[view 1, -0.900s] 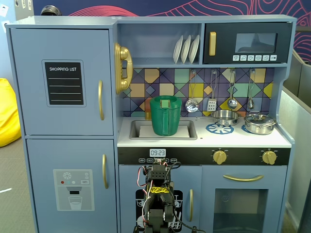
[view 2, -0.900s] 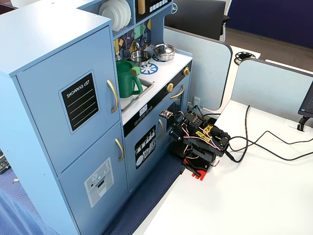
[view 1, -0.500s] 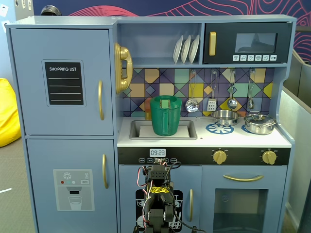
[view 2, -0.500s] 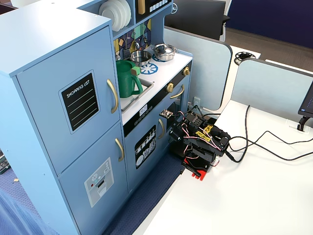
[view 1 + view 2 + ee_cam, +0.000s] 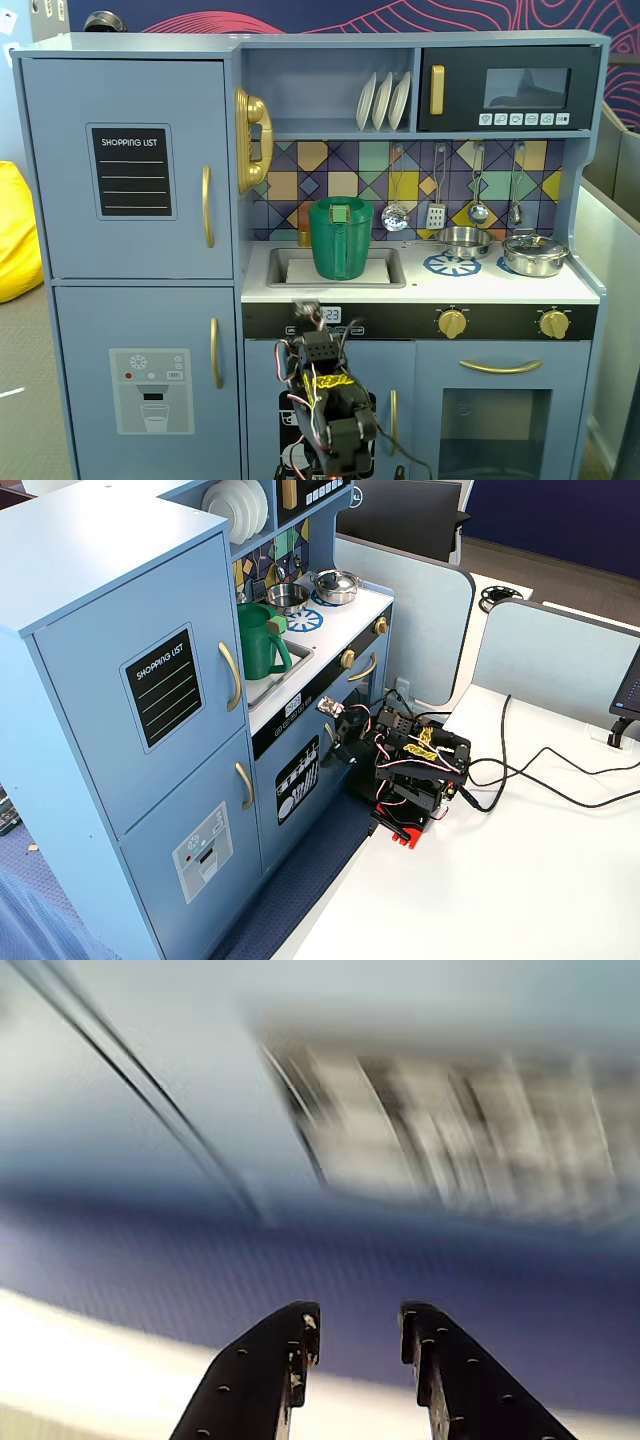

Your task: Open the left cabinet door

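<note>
The left cabinet door [image 5: 60, 170] is blue-grey, with a black "SHOPPING LIST" panel [image 5: 132, 171] and a vertical gold bar handle [image 5: 207, 206]. It sits shut, flush with the cabinet front. It also shows in the other fixed view [image 5: 100, 670], with its handle [image 5: 231, 676]. My arm is folded low in front of the kitchen's middle. My gripper [image 5: 308, 312] is well below and right of the handle, near the black control strip; it also shows in the other fixed view [image 5: 336, 725]. In the blurred wrist view my gripper [image 5: 358, 1322] is open and empty.
Below is the blue door with the dispenser graphic [image 5: 150, 390]. A green pitcher [image 5: 341, 238] stands in the sink and pots [image 5: 535, 253] sit on the stove. The arm's base [image 5: 410, 825] is on a white table with cables [image 5: 540, 770] trailing right.
</note>
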